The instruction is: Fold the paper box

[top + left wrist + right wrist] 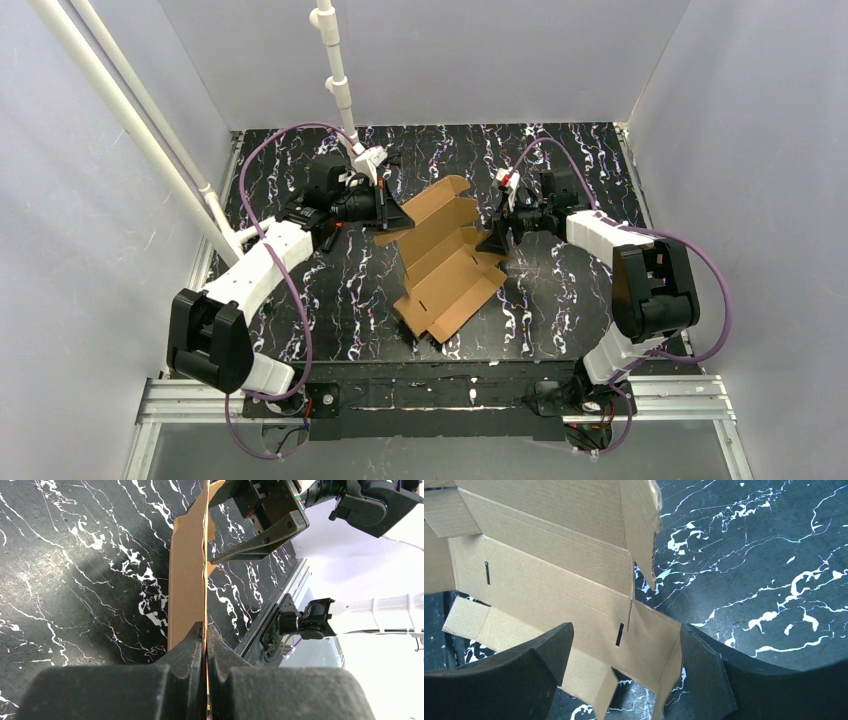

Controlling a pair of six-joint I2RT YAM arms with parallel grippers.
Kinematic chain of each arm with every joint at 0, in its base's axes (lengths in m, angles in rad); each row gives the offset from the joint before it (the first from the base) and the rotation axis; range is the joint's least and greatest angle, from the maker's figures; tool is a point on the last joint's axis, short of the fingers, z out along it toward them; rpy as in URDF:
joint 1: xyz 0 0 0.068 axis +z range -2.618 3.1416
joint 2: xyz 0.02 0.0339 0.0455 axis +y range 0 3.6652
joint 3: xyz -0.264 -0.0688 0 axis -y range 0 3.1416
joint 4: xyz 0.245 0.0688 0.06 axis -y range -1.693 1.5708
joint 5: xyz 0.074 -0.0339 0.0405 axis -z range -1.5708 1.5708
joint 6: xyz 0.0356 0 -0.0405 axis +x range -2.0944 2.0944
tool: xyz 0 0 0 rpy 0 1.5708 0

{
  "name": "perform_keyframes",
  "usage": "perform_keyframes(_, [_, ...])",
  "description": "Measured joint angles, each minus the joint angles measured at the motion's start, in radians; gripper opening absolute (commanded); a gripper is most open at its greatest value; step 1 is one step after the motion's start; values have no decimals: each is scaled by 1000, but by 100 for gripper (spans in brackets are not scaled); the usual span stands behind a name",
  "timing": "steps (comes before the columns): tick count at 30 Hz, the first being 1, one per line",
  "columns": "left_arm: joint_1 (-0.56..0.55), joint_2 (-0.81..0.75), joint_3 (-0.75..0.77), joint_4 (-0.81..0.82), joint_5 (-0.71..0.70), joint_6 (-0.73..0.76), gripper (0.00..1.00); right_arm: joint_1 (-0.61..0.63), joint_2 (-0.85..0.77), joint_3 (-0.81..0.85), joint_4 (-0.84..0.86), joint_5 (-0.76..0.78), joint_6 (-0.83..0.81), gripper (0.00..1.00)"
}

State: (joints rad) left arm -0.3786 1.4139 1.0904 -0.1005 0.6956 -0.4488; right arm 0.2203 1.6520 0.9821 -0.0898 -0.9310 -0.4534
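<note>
Black marbled table (560, 300), white pipe (335, 75)

paper box (549, 575): right wrist view, cut off at top and left frame edges. left wrist view, bottom centre: lower end hidden between the pinched fingers of the left gripper (205, 640); sheet seen at an angle.

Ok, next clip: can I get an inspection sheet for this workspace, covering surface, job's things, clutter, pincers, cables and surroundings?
Surface: black tabletop with white marble veining.
Job's things: paper box, brown cardboard, partly folded with flaps raised, mid-table between the arms.
Clutter: black and red object by the left arm.
Grippers: left pincer shut on an edge of the paper box; right pincer open, fingers either side of a box corner, not clamping it.
Cables: purple cables loop along both arms, clear of the box.
Surroundings: pale enclosure walls, white pipes at left and rear, metal rail at the near edge.
</note>
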Motion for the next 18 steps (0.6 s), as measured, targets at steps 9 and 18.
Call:
perform_keyframes(9, [0,-4,-1,15,24,-5,0,53,-30,-72,138,23,25,55])
perform_keyframes(18, [0,-5,-1,19,28,-17,0,95,-35,-77,233,83,77,28])
